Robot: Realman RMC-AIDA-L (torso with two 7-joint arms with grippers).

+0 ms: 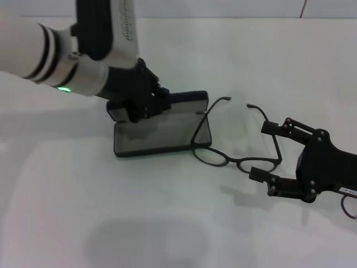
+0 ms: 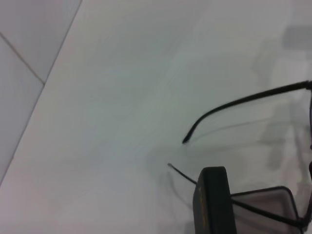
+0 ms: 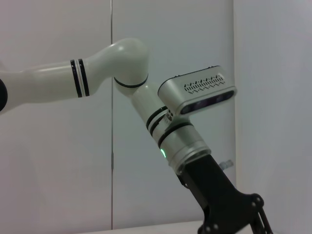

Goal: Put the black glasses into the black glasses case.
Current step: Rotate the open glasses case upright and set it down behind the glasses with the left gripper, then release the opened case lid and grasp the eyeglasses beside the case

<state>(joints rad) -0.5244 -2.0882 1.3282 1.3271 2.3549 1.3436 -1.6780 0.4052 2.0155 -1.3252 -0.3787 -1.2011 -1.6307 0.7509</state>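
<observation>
Head view: the right gripper [image 1: 269,158] hovers well above the white table [image 1: 167,223], its two black fingers spread wide apart and empty, the tips appearing just beside the right lens and right temple of the black glasses [image 1: 237,151]. One fingertip [image 1: 268,127] appears near the bend of that temple arm; the other [image 1: 257,174] appears just beside the frame front. Neither tip touches the frame. The glasses rest unfolded on the table with both temple arms pointing away from the robot. Their left lens overlaps the near right corner of the black glasses case [image 1: 162,128], whose lid stands raised along the far edge above a grey lining.

The left gripper [image 1: 142,103] is down at the case's raised lid on its left side, the dark fingers clustered against the lid edge; whether they are closed on it cannot be made out. A green light [image 1: 65,89] glows on the left arm's white wrist.

In the left wrist view a corner of the case [image 2: 212,200] shows beside a curved temple arm of the glasses [image 2: 234,105]. In the right wrist view the left arm [image 3: 97,78] stands against a pale wall with a grey camera module [image 3: 197,92] on it. No lettering is legible on case, glasses or arms.
</observation>
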